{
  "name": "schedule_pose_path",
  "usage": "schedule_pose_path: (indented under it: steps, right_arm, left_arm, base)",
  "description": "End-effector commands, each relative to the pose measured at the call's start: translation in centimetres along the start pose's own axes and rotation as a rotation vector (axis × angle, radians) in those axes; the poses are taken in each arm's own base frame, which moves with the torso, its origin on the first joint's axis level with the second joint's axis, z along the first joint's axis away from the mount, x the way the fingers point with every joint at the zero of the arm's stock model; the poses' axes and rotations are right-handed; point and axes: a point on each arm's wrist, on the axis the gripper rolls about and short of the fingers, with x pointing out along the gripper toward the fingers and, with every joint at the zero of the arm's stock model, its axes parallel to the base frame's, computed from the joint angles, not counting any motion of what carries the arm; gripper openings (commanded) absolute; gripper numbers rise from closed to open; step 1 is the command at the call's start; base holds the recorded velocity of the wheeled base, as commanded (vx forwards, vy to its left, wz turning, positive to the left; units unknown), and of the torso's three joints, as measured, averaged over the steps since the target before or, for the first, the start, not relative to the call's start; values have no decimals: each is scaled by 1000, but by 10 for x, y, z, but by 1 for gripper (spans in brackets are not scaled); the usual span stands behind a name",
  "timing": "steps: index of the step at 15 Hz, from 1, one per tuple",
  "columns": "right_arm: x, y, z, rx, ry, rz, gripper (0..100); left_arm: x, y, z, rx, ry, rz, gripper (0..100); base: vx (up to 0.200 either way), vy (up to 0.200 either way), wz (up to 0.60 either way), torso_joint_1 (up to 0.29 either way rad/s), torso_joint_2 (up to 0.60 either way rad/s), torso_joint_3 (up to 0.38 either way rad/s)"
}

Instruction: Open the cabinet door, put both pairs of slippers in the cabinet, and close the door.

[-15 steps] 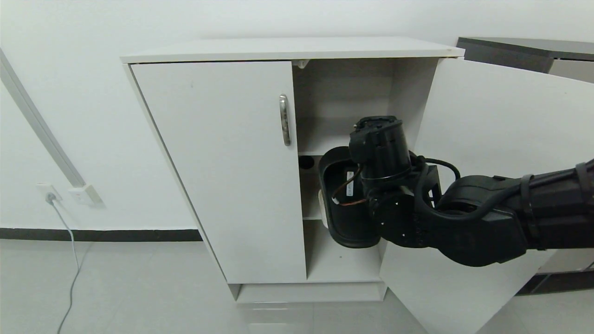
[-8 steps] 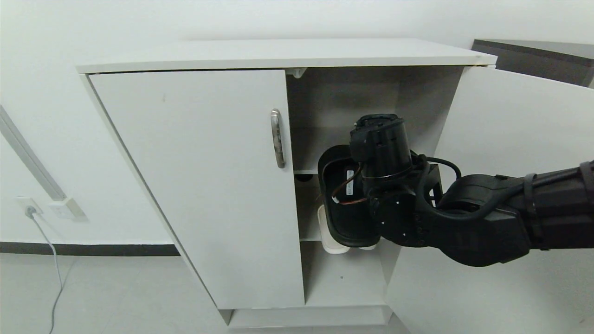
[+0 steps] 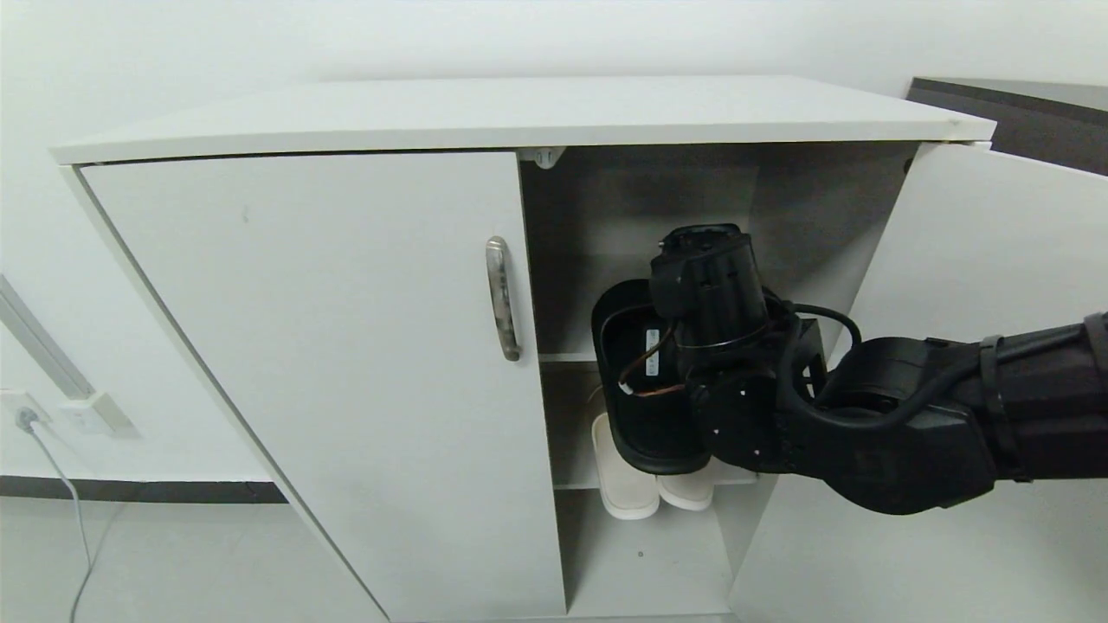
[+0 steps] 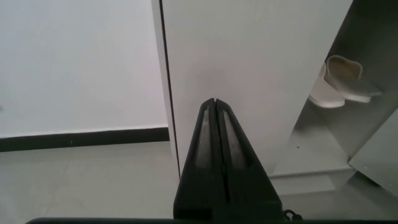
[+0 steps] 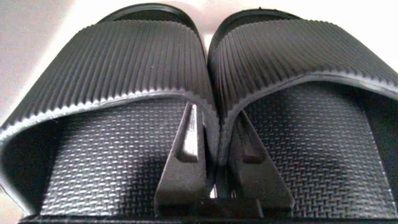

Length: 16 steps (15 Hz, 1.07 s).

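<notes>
The white cabinet (image 3: 519, 108) has its left door (image 3: 329, 363) closed and its right door (image 3: 961, 346) swung wide open. My right gripper (image 5: 214, 134) is shut on the adjoining inner straps of the black slippers (image 5: 205, 68), a pair held side by side. In the head view the black slippers (image 3: 636, 407) hang insoles-out in the open right half, in front of the middle shelf. A pair of white slippers (image 3: 640, 493) lies on that shelf just below them, its ends poking over the edge. My left gripper (image 4: 214, 109) is shut and empty, low in front of the closed left door; the white slippers (image 4: 342, 84) show beyond it.
A metal handle (image 3: 502, 298) runs down the left door's inner edge. A wall socket with a hanging cable (image 3: 26, 420) is at the far left. Dark furniture (image 3: 1013, 112) stands behind the open door. The bottom shelf (image 3: 640, 554) is bare.
The head view has shifted closer to the cabinet, which now looks larger. The black slippers look higher against the shelves than before, and the white slippers show more fully beneath them.
</notes>
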Motion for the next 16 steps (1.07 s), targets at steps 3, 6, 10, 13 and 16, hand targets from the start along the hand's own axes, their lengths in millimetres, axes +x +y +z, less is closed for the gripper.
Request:
schedule_pose_path:
  steps: [3,6,10,13,16]
  right_arm:
    - [6,3,-3,-10,24,57,0]
    - [36,8,4,14,21,52,0]
    - [73,21,13,38,8,39,0]
    - [92,22,16,36,-19,5,0]
    - [93,19,27,22,-46,0,0]
  left_arm:
    - [0,0,0,-1,0,0,0]
    - [0,0,0,-1,0,0,0]
    - [0,0,0,-1,0,0,0]
    - [0,0,0,-1,0,1,0]
    - [0,0,0,-1,0,1,0]
  base:
    - [0,0,0,0,0,0]
    - [0,0,0,0,0,0]
    - [0,0,0,0,0,0]
    - [0,0,0,0,0,0]
    - [0,0,0,0,0,0]
